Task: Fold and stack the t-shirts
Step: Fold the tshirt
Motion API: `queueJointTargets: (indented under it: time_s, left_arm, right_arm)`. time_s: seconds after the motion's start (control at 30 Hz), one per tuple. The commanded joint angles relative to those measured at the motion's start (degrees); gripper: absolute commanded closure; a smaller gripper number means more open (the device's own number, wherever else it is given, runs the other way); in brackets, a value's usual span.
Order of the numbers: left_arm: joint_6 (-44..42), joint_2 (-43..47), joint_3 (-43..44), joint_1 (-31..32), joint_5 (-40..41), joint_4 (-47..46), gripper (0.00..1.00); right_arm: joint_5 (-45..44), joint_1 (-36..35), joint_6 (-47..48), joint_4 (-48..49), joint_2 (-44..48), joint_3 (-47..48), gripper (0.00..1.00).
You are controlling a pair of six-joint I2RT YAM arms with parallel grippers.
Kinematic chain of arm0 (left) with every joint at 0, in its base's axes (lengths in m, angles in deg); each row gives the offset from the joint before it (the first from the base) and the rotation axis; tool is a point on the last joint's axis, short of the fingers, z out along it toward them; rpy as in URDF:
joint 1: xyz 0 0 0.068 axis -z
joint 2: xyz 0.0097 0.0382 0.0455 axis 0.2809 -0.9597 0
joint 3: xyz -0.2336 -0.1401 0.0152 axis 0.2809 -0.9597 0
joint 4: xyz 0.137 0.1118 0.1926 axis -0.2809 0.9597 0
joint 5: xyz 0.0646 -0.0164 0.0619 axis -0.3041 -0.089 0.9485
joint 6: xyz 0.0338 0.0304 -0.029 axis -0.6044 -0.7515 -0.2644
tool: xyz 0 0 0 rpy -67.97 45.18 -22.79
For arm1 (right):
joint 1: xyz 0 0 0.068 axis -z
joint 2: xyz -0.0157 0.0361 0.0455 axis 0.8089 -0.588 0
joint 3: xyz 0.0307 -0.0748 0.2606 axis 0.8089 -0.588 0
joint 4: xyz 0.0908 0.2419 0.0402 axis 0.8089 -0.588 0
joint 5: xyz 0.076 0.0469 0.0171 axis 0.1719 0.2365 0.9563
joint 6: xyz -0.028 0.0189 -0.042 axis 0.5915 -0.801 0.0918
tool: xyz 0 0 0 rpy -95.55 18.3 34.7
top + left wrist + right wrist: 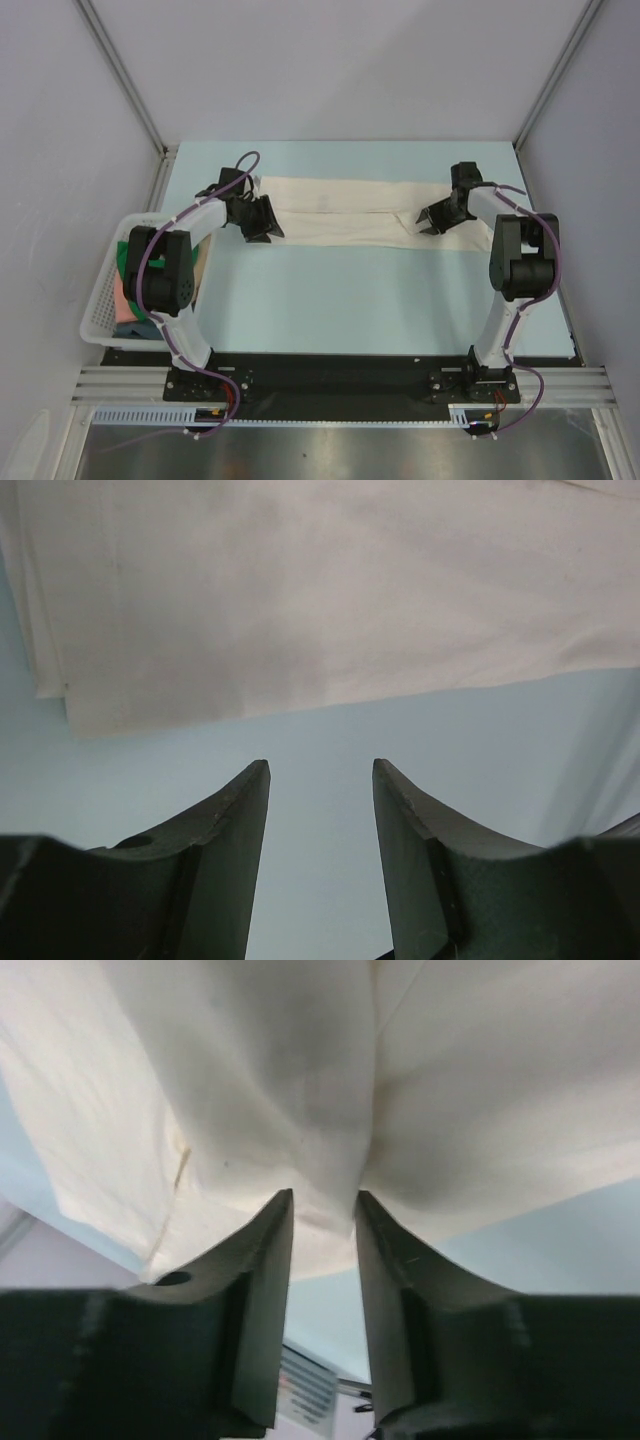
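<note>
A large cream t-shirt (pixel 350 210) lies folded into a long band across the far part of the blue table (pixel 330 290). My left gripper (pixel 262 222) hovers at its left end, open with nothing between the fingers. In the left wrist view the gripper (pixel 320 765) sits over bare table just short of the shirt's edge (pixel 300 590). My right gripper (pixel 430 220) is at the shirt's right part. In the right wrist view its jaws (pixel 325 1198) stand apart, with a raised ridge of the cream cloth (pixel 250 1080) between the tips. Green (pixel 125 255) and pink (pixel 125 305) t-shirts lie in the basket.
A white lattice basket (pixel 100 300) stands at the table's left edge beside the left arm, partly hidden by it. Grey walls close in the back and both sides. The arm bases sit on a black rail (pixel 330 375) at the near edge.
</note>
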Motion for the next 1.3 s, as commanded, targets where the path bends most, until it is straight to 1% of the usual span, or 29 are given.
queueJointTargets:
  time_s: [0.0, 0.03, 0.1, 0.13, 0.2, 0.23, 0.3, 0.33, 0.4, 0.43, 0.5, 0.53, 0.6, 0.63, 0.67, 0.73, 0.77, 0.8, 0.83, 0.9, 0.97, 1.03, 1.07, 1.1, 1.2, 1.23, 1.27]
  left_arm:
    - [-0.80, 1.39, 1.52, -0.56, -1.31, -1.00, 0.48]
    - [-0.72, 1.39, 1.61, -0.56, -1.31, -1.09, 0.48]
    - [-0.63, 1.39, 1.70, -0.64, -1.14, -1.09, 0.48]
    - [-0.46, 1.39, 1.79, -0.65, -1.22, -1.00, 0.48]
    - [-0.37, 1.48, 1.79, -0.56, -1.22, -1.18, 0.48]
    - [-0.28, 1.48, 1.79, -0.56, -1.22, -1.09, 0.48]
    - [-0.10, 1.57, 1.96, -0.56, -1.22, -1.09, 0.48]
    - [-0.10, 1.57, 1.97, -0.56, -1.31, -1.27, 0.48]
    - [0.07, 1.74, 2.14, -0.56, -1.14, -1.27, 0.48]
    - [-0.01, 1.74, 2.31, -0.47, -1.14, -1.18, 0.48]
    - [-0.28, 2.01, 2.40, -0.12, -1.14, -1.53, 0.48]
    - [-0.02, 2.44, 2.23, -0.03, -1.22, -1.88, 0.48]
    - [0.42, 2.62, 2.14, 0.50, -1.92, -2.32, 0.48]
    - [0.77, 2.71, 2.14, 1.02, -2.01, -2.50, 0.48]
    - [0.95, 2.62, 2.14, 1.29, -2.28, -2.67, 0.48]
    - [1.13, 2.71, 2.32, 1.90, -2.28, -2.59, 0.48]
    - [1.22, 2.62, 2.49, 2.34, -2.45, -2.59, 0.48]
    - [1.22, 2.54, 2.67, 2.52, -2.71, -2.50, 0.48]
    - [1.04, 2.54, 3.02, 2.69, -4.02, -2.58, 0.48]
    - [0.69, 2.53, 3.46, 3.57, -5.17, -3.63, 0.48]
    - [0.60, 2.36, 4.16, 4.71, -8.42, -5.04, 0.48]
    - [1.65, 1.92, 3.90, 6.02, -14.02, -9.51, 0.45]
    - [2.44, 1.75, 3.55, 6.64, -16.23, -11.62, 0.45]
    - [4.01, 1.14, 3.29, 7.35, -17.73, -15.90, 0.44]
    - [5.52, -0.53, 3.72, 10.95, -20.12, -21.73, 0.40]
    - [5.96, -2.19, 4.94, 12.96, -20.38, -23.66, 0.37]
    - [6.57, -3.17, 5.74, 13.93, -20.38, -23.68, 0.36]
  right_arm:
    - [-1.89, -0.81, 1.25, -0.86, 4.08, 0.22, 0.61]
    - [-1.45, -0.72, 1.78, -1.04, 4.17, 0.57, 0.53]
    - [-1.71, -0.72, 4.58, -3.13, 4.52, 1.10, 0.48]
    - [-2.15, -0.54, 5.99, -3.58, 4.78, 1.45, 0.43]
    - [-2.85, -0.37, 10.37, -5.68, 6.27, 2.15, 0.42]
    - [-3.64, -0.28, 12.14, -5.87, 7.06, 2.24, 0.39]
    - [-4.25, -0.37, 16.79, -6.04, 8.03, 3.38, 0.39]
    - [-6.17, -0.37, 20.21, -6.22, 8.12, 3.91, 0.38]
    - [-7.24, 0.25, 23.13, -6.66, 8.38, 5.40, 0.37]
    - [-6.99, 0.86, 25.50, -6.66, 8.39, 5.93, 0.35]
    - [-5.23, 2.88, 28.14, -5.44, 8.13, 7.33, 0.35]
    - [-3.57, 3.58, 31.20, -4.74, 7.95, 7.86, 0.35]
    - [1.08, 5.43, 33.51, -0.63, 6.99, 8.39, 0.35]
    - [6.50, 6.04, 33.86, 0.53, 4.72, 9.09, 0.36]
    - [9.25, 7.09, 33.69, 1.94, 3.48, 9.79, 0.37]
    - [10.33, 7.37, 33.43, 2.91, 0.32, 12.33, 0.39]
    - [11.03, 7.98, 32.21, 4.13, -0.40, 12.26, 0.40]
    - [12.60, 8.33, 31.33, 7.98, -0.84, 11.83, 0.41]
    - [14.62, 8.86, 30.28, 8.97, -1.36, 12.00, 0.46]
    - [15.95, 10.78, 27.81, 10.03, -2.77, 11.91, 0.47]
    - [17.54, 11.67, 28.15, 10.21, -2.43, 10.69, 0.43]
    - [19.11, 12.55, 30.17, 11.09, -1.81, 8.93, 0.39]
    - [19.73, 12.81, 30.26, 11.44, -1.55, 6.57, 0.38]
    - [20.34, 13.16, 30.35, 13.10, -0.85, 5.42, 0.37]
    - [23.85, 14.40, 29.39, 16.62, -0.23, 1.55, 0.34]
    - [24.04, 14.49, 30.26, 17.15, -0.05, 1.10, 0.29]
    - [24.13, 14.49, 30.70, 17.15, 0.04, 0.58, 0.25]
